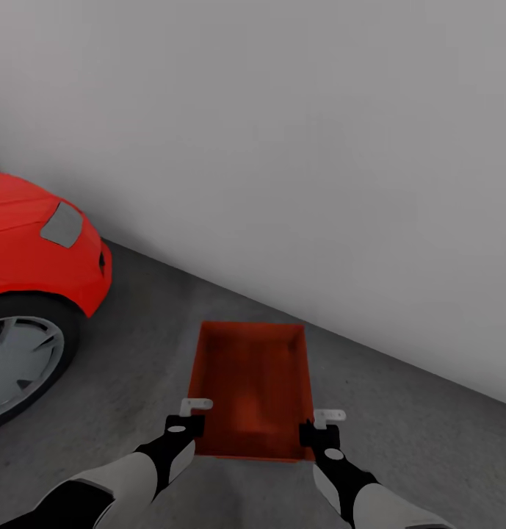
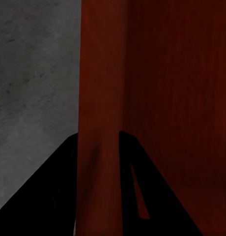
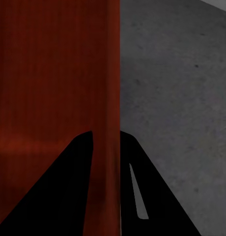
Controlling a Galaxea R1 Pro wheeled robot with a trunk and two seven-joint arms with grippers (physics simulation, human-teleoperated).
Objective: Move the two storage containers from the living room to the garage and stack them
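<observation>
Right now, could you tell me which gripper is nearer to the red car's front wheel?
Left. The left gripper clamps the red-orange container's wall on the wheel's side; the right gripper clamps the far wall.

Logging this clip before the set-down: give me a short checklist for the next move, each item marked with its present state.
1. Left claw straddling the storage container wall: ok, one finger each side in the left wrist view.
2. Right claw straddling the opposite wall: ok.
3. In the garage: ok, concrete floor, white wall and red car in view.
4. Container apart from the car's wheel: ok.
5. Container resting on the floor: cannot tell.
6. Second container's whereabouts: cannot tell.
</observation>
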